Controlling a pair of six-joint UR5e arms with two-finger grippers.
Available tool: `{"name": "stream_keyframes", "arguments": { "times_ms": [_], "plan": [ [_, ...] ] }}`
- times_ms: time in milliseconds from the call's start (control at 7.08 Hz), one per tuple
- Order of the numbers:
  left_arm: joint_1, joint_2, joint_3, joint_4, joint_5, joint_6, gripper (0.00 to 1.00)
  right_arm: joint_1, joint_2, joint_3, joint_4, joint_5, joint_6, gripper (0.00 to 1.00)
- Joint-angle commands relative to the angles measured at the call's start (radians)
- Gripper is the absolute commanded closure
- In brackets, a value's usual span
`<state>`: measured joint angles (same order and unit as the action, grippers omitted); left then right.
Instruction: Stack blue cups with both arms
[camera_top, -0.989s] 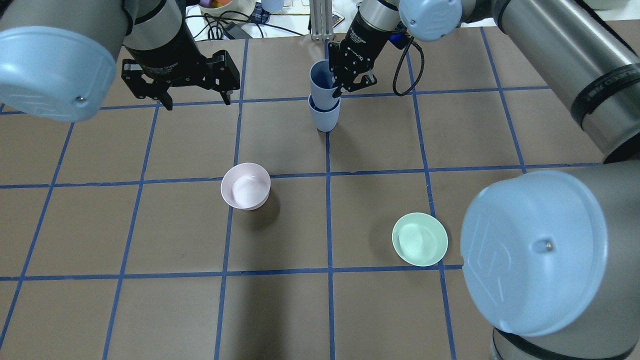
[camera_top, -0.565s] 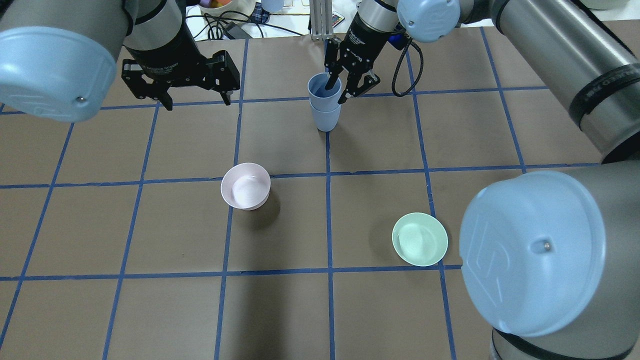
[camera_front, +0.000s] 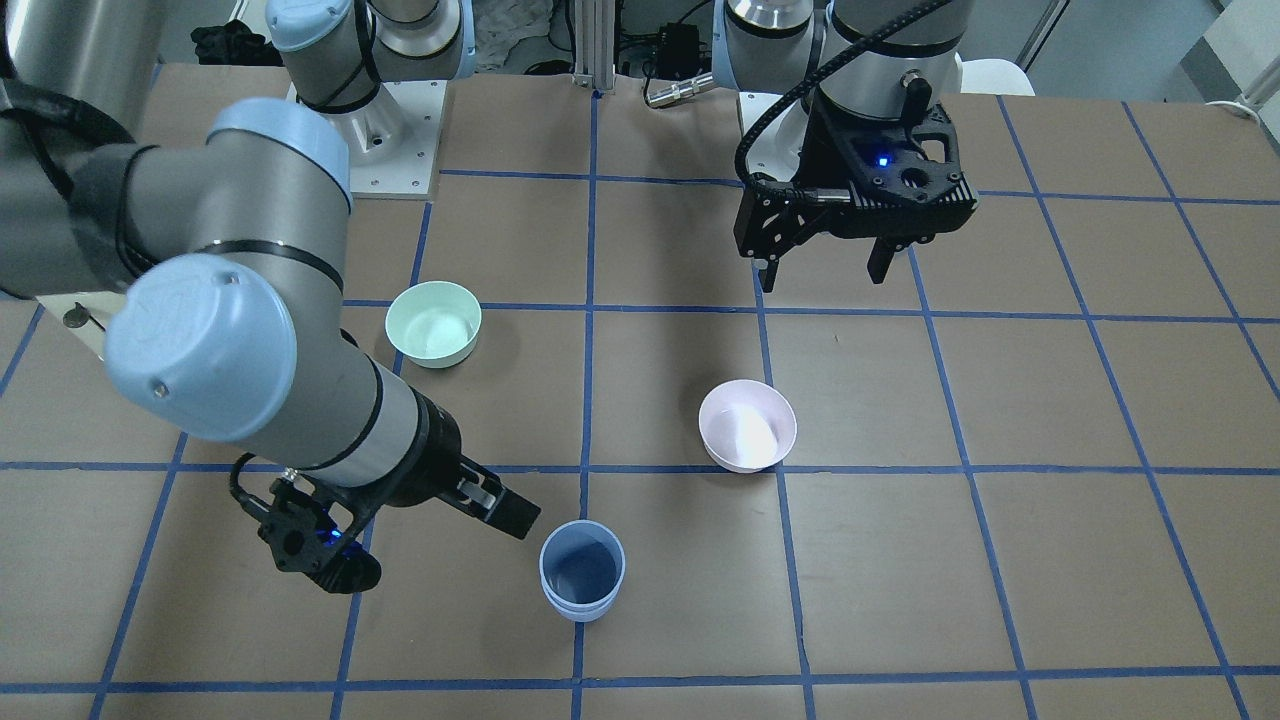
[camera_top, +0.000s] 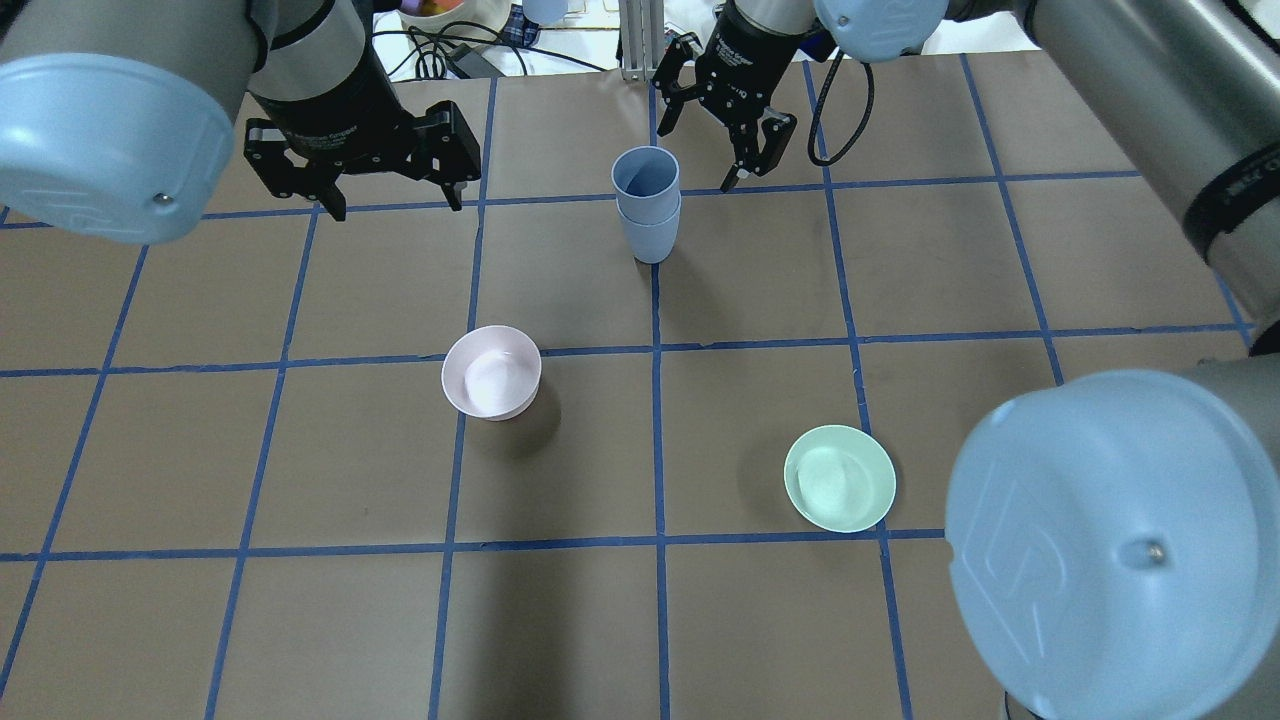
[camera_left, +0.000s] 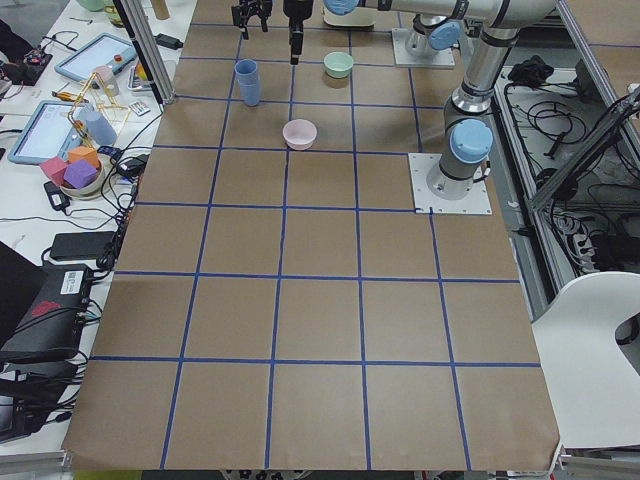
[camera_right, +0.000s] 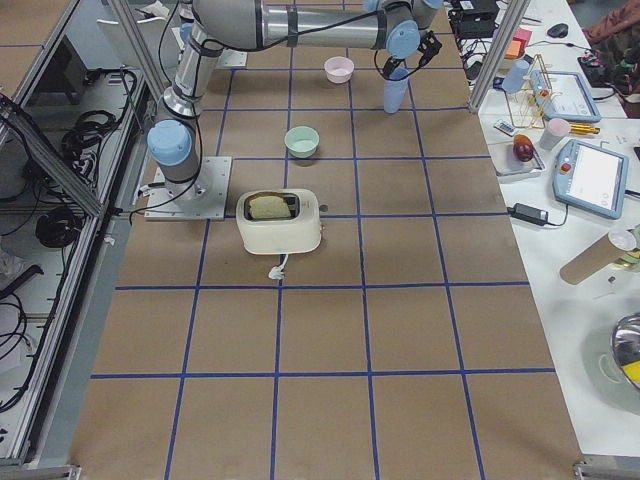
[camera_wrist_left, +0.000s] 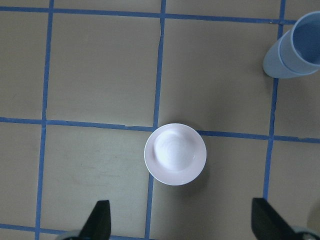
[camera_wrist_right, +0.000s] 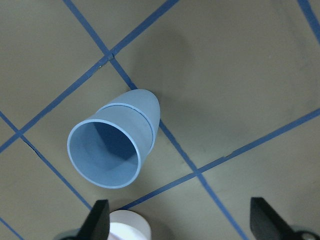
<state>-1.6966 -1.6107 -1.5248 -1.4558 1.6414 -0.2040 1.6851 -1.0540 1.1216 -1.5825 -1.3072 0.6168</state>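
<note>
The two blue cups stand nested, one inside the other, upright at the far middle of the table. They also show in the front view and the right wrist view. My right gripper is open and empty, just beyond the stack and to its right, clear of the rim. My left gripper is open and empty, hanging above the table well to the left of the stack. In the left wrist view the stack sits at the top right corner.
A pale pink bowl stands left of centre, below my left gripper. A mint-green bowl stands at the near right. A toaster sits close to the robot's base. Clutter lies beyond the far table edge.
My right gripper opened, let go of the upper cup and drew back away from the stack. The upper cup settled deeper into the lower one. The left arm stayed still.
</note>
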Motion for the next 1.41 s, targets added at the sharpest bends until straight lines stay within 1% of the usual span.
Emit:
{"name": "stream_keyframes", "arguments": {
  "times_ms": [0,141,283,424,565,848,989,1130,1272],
  "plan": [
    [0.0,0.0,0.0,0.0,0.0,0.0,0.0,-0.043,-0.099,0.004,0.113,-0.11,-0.245,0.0],
    [0.0,0.0,0.0,0.0,0.0,0.0,0.0,-0.085,-0.119,0.006,0.142,-0.142,-0.413,0.0],
    [0.0,0.0,0.0,0.0,0.0,0.0,0.0,-0.093,-0.176,0.018,0.221,-0.185,-0.474,0.0],
    [0.0,0.0,0.0,0.0,0.0,0.0,0.0,-0.094,-0.231,0.071,0.223,-0.29,-0.542,0.0],
    [0.0,0.0,0.0,0.0,0.0,0.0,0.0,-0.091,-0.282,0.158,0.179,-0.297,-0.586,0.0],
    [0.0,0.0,0.0,0.0,0.0,0.0,0.0,-0.09,-0.433,0.393,0.049,-0.3,-0.592,0.0],
    [0.0,0.0,0.0,0.0,0.0,0.0,0.0,-0.094,-0.492,0.464,0.009,-0.3,-0.594,0.0],
    [0.0,0.0,0.0,0.0,-0.002,0.0,0.0,-0.099,-0.518,0.466,0.039,-0.288,-0.592,0.0],
    [0.0,0.0,0.0,0.0,-0.002,0.0,0.0,-0.101,-0.52,0.461,0.068,-0.285,-0.592,0.0]
  ]
}}
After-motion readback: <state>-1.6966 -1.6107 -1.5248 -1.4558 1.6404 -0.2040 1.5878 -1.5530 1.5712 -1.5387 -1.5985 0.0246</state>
